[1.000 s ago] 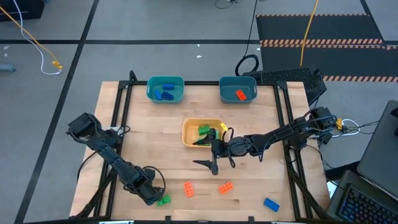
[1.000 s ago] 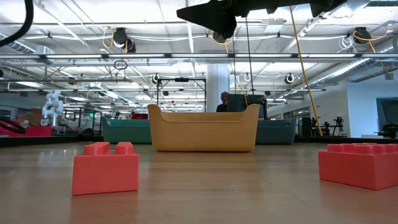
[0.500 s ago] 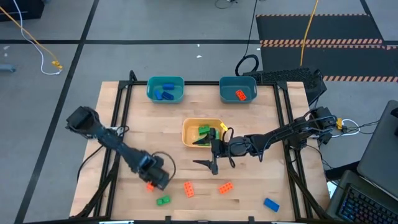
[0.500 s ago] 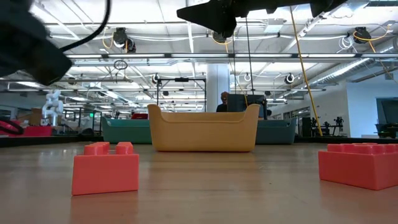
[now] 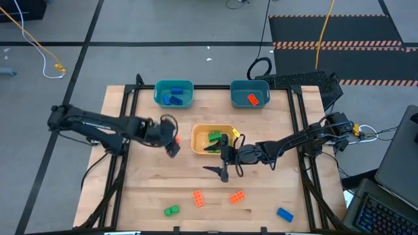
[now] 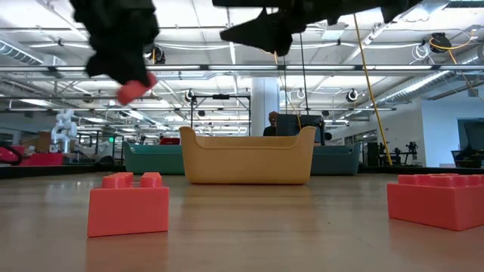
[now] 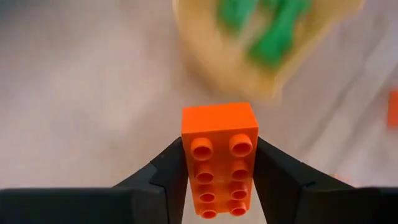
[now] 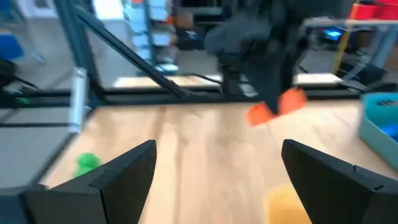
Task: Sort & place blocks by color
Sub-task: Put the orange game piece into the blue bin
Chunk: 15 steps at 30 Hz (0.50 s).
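My left gripper (image 5: 171, 140) is shut on an orange studded brick (image 7: 219, 134), raised above the table just left of the yellow-orange bin (image 5: 197, 147). It also shows in the low view (image 6: 121, 45), with the brick (image 6: 136, 89) below it. My right gripper (image 5: 216, 160) is open and empty, above the table just near of that bin. The bin holds green blocks (image 5: 215, 138). A green block (image 5: 172, 210), two orange blocks (image 5: 198, 198) (image 5: 237, 196) and a blue block (image 5: 285, 214) lie on the table near the front edge. My left gripper pinches the brick's two long sides (image 7: 186, 165) between its two fingers (image 7: 168, 177). The studded top faces the wrist camera. The fingers lie along the brick and slant down from the table's left. The brick is lifted clear and hangs tilted below the fingers (image 6: 136, 89).
Two teal bins stand at the far edge: the left one (image 5: 174, 93) holds blue blocks, the right one (image 5: 250, 93) an orange block. A black frame rail (image 5: 127, 124) runs along each table side. Bare wood lies between the bins and the loose blocks.
My left gripper has risen from the near left of the table, beside the green block, with the orange brick. It has swung toward the far edge and the right, up to the yellow-orange bin. The brick is lifted clear. The green block has stayed in place.
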Available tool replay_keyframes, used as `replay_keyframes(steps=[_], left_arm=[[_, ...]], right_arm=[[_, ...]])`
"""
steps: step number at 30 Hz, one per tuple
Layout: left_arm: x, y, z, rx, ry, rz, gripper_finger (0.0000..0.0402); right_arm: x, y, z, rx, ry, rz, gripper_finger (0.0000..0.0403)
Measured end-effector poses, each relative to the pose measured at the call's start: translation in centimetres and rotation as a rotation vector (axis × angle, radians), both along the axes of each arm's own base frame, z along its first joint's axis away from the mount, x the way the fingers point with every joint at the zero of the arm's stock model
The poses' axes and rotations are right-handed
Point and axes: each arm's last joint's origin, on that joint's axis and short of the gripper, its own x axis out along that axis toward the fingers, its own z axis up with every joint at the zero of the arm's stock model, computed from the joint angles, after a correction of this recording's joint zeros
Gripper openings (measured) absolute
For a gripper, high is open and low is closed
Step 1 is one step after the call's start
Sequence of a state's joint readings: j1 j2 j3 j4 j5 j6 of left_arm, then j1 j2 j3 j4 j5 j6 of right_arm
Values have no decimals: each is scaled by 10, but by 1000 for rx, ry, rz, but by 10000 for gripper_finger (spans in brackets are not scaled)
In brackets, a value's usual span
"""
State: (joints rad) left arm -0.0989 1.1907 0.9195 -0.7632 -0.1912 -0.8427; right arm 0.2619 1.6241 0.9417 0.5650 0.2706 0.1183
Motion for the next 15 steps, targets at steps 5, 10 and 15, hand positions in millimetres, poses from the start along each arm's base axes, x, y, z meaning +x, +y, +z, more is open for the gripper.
replay_keyframes(steps=[5, 10, 15], left_arm=[[20, 28, 18, 238, -219, -148, 141], [42, 38, 32, 359, -432, -268, 149], [49, 35, 42, 379, -573, -357, 144]], right_arm=[[-1, -7, -5, -87, 53, -148, 339], [3, -25, 2, -126, -9, -277, 339], [6, -39, 6, -103, -55, -328, 339]])
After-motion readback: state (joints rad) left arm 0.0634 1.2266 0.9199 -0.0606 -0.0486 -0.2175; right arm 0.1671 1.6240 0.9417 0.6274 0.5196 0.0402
